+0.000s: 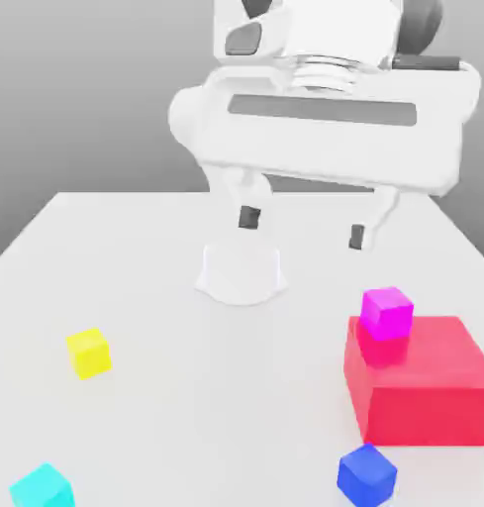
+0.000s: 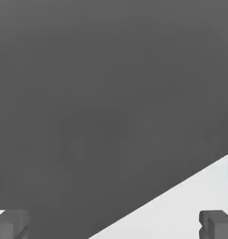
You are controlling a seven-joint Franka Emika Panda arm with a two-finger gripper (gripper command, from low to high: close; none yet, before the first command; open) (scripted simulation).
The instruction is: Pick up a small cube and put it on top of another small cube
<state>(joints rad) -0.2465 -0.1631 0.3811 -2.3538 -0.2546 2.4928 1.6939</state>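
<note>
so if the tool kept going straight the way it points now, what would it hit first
Probably nothing: the tool is open and empty, and the hand view shows mostly dark background beyond the table edge, no cube ahead. Depth is unclear, though.

From my end the exterior view is evenly lit and bright, soft light from above by the look of it. The worktop (image 1: 137, 287) is nearly washed out white, with only faint shadows under the cubes and the red block (image 1: 424, 391). No glare spots, edges look straight. My hand view is much dimmer, mostly flat dark grey with one pale wedge of worktop.
</note>
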